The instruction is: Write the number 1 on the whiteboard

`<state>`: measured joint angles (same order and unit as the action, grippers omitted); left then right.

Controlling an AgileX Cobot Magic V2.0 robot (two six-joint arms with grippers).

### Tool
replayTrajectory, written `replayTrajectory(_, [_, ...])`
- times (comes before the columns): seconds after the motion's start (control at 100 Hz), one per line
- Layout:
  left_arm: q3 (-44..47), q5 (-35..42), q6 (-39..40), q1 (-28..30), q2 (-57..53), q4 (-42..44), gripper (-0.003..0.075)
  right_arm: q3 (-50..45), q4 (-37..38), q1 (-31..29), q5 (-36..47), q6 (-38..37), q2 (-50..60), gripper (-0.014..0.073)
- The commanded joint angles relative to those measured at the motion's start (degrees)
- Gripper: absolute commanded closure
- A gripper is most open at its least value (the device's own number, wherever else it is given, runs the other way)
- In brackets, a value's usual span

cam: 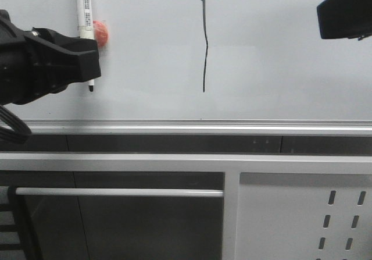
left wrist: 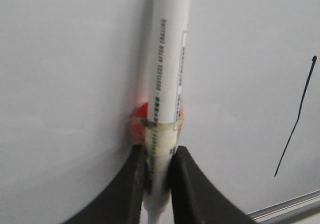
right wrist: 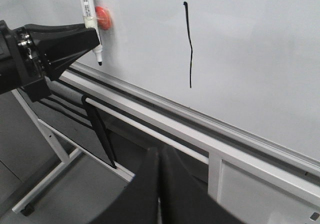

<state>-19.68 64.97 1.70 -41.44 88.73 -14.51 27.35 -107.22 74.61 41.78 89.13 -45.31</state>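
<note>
Left hand (cam: 87, 59) is clamped on the white marker pen (cam: 84, 10), black tip down, off the whiteboard (cam: 279, 68). At centre, the number 1 (cam: 204, 45): thin black stroke, tiny hook on top, kinked midway. Right hand (right wrist: 159, 184), fingers pressed together.

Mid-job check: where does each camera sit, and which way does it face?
Front: faces the whiteboard head-on; left pincer holds the marker beside the number 1.
Left wrist: on the left arm, looks along the marker toward the board; its fingers grip the barrel.
Right wrist: off to the side, looks obliquely; right pincer shut.
All three show the stroke.
</note>
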Motion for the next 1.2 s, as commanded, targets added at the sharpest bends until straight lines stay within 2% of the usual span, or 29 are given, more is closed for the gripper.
replayTrajectory(0.0, [-2.0,13.2,0.8,-0.3,-0.5,-1.2,0.0738,1.3,0.8,0.0,-0.3,0.6,0.4,0.0666])
replayTrajectory(0.12, [-2.2,13.2,3.3,-0.3,0.4,-1.2,0.0738,1.3,0.8,0.0,-0.3,0.6,0.4,0.0666])
replayTrajectory(0.58, [-2.1,13.2,3.5,-0.3,0.6,-0.8,0.0738,1.3,0.8,0.0,-0.3,0.6,0.4,0.0666])
replayTrajectory(0.9, [1.8,13.0,6.2,-0.3,-2.2,-0.7,0.0738,1.3,0.8,0.0,0.0,0.6,0.4,0.0666])
replayTrajectory(1.19, [1.8,9.0,7.1,-0.3,-2.2,2.3,0.0738,1.3,0.8,0.0,0.1,0.6,0.4,0.0666])
